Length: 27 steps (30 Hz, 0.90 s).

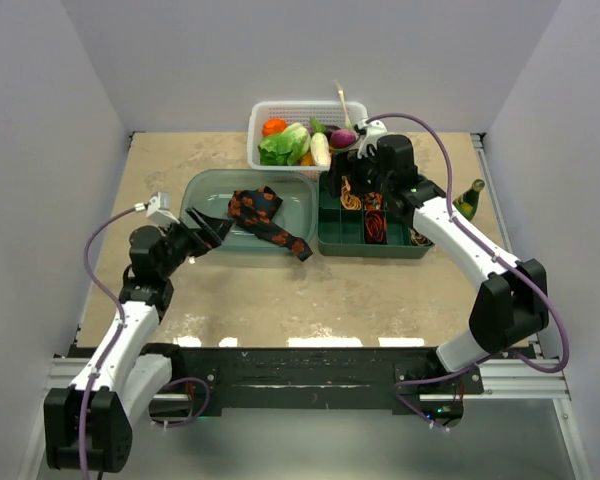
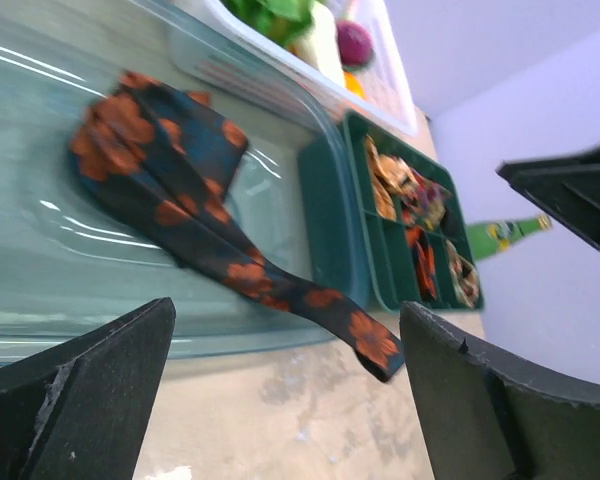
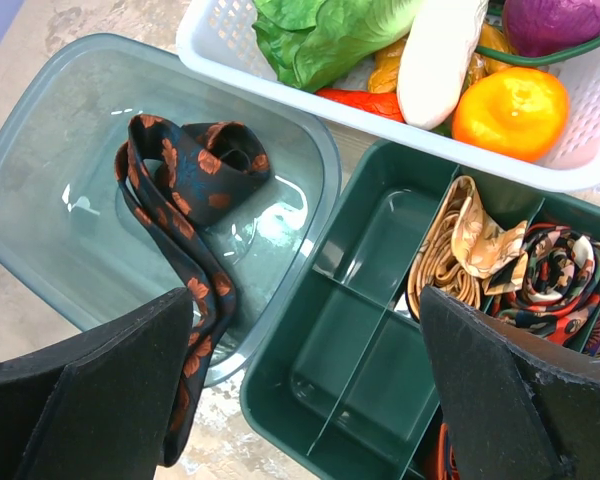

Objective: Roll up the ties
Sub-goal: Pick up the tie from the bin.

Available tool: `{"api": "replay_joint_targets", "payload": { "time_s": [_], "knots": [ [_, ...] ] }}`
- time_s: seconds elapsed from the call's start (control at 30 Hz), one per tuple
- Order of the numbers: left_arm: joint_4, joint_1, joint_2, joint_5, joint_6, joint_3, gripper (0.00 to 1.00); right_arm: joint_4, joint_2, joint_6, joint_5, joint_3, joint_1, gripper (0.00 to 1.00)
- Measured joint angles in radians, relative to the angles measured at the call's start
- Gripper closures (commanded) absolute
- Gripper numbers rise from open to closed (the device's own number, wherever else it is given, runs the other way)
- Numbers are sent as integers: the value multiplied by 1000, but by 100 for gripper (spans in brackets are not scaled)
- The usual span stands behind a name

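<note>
One black tie with orange-red motifs (image 1: 263, 213) lies bunched in a clear teal tub (image 1: 195, 186). Its tail (image 2: 368, 344) hangs over the tub's front right rim onto the table. My left gripper (image 2: 285, 325) is open and empty, raised at the tub's front left and facing along the tie. My right gripper (image 3: 305, 335) is open and empty, hovering over the empty left compartments of a green divided tray (image 3: 365, 330). A rolled tan tie (image 3: 448, 252) and a rolled dark patterned tie (image 3: 557, 275) sit in the tray's other compartments.
A white basket (image 1: 263, 108) of toy vegetables stands behind the tub and tray. A green bottle (image 1: 469, 200) stands to the right of the tray, near my right arm. Purple cables run along both arms. Grey walls enclose the table.
</note>
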Motion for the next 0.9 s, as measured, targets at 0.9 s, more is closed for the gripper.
{"api": "replay_joint_targets", "payload": {
  "time_s": [0.9],
  "knots": [
    [401, -554, 606, 5, -403, 34, 16, -12, -9, -5, 4, -33, 0, 1]
  ]
}}
